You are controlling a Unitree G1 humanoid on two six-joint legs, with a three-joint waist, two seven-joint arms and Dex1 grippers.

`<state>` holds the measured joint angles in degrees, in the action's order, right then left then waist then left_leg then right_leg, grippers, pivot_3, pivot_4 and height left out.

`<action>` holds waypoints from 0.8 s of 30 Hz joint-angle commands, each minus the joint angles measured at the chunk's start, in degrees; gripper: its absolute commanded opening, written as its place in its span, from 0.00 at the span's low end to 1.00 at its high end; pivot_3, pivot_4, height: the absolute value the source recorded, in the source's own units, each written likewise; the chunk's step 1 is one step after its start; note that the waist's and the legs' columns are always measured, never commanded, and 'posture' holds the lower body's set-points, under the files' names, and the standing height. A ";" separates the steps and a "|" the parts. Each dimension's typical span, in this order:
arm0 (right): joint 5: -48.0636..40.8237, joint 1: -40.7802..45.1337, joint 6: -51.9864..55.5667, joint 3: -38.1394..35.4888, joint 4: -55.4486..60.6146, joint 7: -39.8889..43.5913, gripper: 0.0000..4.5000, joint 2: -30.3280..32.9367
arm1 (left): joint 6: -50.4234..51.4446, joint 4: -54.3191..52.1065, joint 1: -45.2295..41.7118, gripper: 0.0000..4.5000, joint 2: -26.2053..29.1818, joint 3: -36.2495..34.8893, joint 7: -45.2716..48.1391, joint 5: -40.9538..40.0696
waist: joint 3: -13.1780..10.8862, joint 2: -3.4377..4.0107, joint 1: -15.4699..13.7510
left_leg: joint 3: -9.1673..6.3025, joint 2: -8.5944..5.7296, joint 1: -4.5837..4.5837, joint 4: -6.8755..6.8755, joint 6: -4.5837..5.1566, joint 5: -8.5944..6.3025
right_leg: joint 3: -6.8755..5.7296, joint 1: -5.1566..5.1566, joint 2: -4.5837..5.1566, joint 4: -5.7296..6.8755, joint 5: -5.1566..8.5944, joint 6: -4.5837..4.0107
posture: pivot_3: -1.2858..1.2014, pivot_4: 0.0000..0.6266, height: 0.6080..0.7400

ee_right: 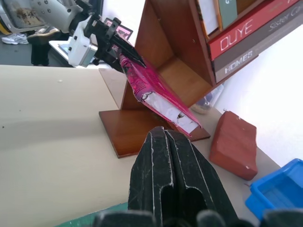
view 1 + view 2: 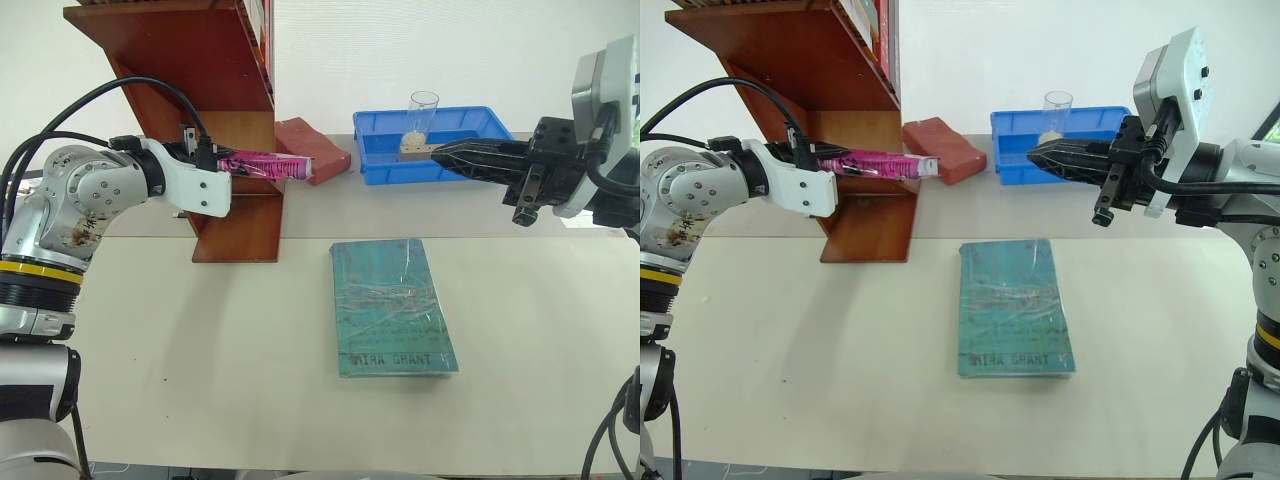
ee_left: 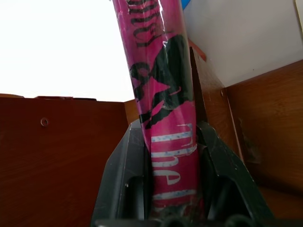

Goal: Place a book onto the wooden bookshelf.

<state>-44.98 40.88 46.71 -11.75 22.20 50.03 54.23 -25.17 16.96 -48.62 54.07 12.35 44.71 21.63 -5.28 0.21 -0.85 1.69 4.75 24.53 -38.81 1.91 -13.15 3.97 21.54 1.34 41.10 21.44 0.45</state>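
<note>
Your left gripper (image 2: 228, 166) clamps one pink book (image 2: 268, 165) at the wooden bookshelf (image 2: 215, 60); right gripper (image 2: 1035, 156) closed, empty; one teal book (image 2: 390, 306) below it.

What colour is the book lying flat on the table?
Teal-green book, clearest in the right eye view.

The book (image 2: 268, 164) is bright pink with white lettering and a black figure across its cover. The wooden bookshelf (image 2: 215, 60) is reddish-brown, and the volumes on it show red and grey spines with pale lettering. A teal-green book (image 2: 390, 305) (its cover scuffed, dark title at one edge) lies on the cream tabletop (image 2: 200, 350). The tray (image 2: 440, 145) is blue, the brick-like block (image 2: 315, 147) rust red. Both tools, left tool (image 3: 173, 189) and right tool (image 1: 168, 179), are black.
</note>
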 commanded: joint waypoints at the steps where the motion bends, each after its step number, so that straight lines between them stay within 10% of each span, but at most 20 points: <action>1: 0.70 1.51 -2.20 -0.23 0.00 0.42 0.00 -0.33 | 3.96 -2.16 1.00 0.27 1.30 -2.46 1.83 -1.26 | 0.00 -0.01 0.13 | 0.00 0.01 0.01 0.01 0.00 0.00 | 0.00 -0.10 -0.02 0.03 -0.01 -0.02 | 0.52 0.24 0.22; 8: 1.42 1.10 -3.06 -0.16 -0.80 1.98 0.00 -0.13 | 15.34 -12.48 5.21 0.97 2.40 -6.11 9.51 -7.91 | 0.02 0.06 0.23 | 0.06 0.07 -0.16 0.06 0.04 -0.02 | -0.03 -0.16 -0.04 0.04 -0.01 -0.03 | 0.52 0.24 0.22; 24: 9.93 3.21 -12.52 4.06 -10.61 13.20 0.00 2.89 | 57.64 -27.46 15.03 0.99 9.87 -30.91 21.07 -34.54 | -0.06 -0.08 0.37 | 0.08 0.11 -0.19 0.11 0.04 -0.03 | -0.06 0.27 -0.06 0.05 0.09 0.14 | 0.52 0.24 0.22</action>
<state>-36.56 42.34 37.14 -7.15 12.48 61.09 55.41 26.60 -8.27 -35.57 62.17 -13.42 62.99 -8.08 -5.34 0.13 -0.48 1.78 4.87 24.34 -38.70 1.97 -13.19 3.91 21.83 1.28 41.16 21.52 0.58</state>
